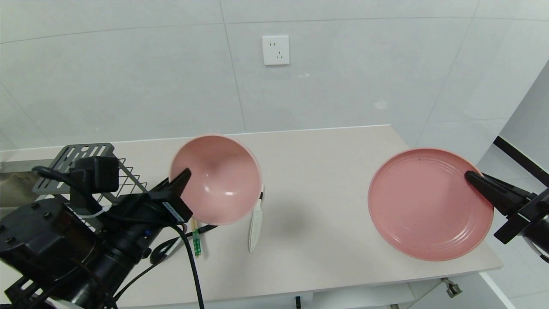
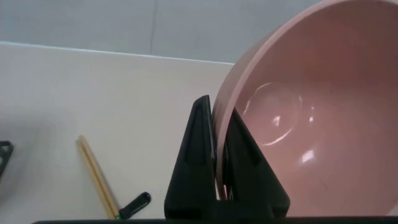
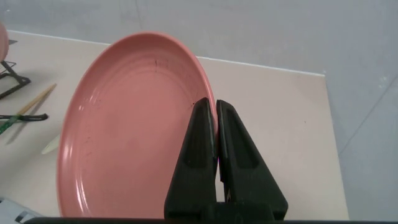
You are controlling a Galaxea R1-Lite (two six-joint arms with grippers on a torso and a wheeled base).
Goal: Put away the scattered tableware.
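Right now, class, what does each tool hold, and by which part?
The left tool grips the pink bowl by its rim; the right tool grips the pink plate by its rim.

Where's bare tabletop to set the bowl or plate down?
Widest bare patch: table centre, between the knife and the held plate. The back strip along the wall is also free. Crowded at left: rack, chopsticks, knife, around the held bowl.

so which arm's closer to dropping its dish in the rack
Left, probably: the left gripper holds the bowl right beside the rack, while the right gripper holds the plate at the far end of the table.
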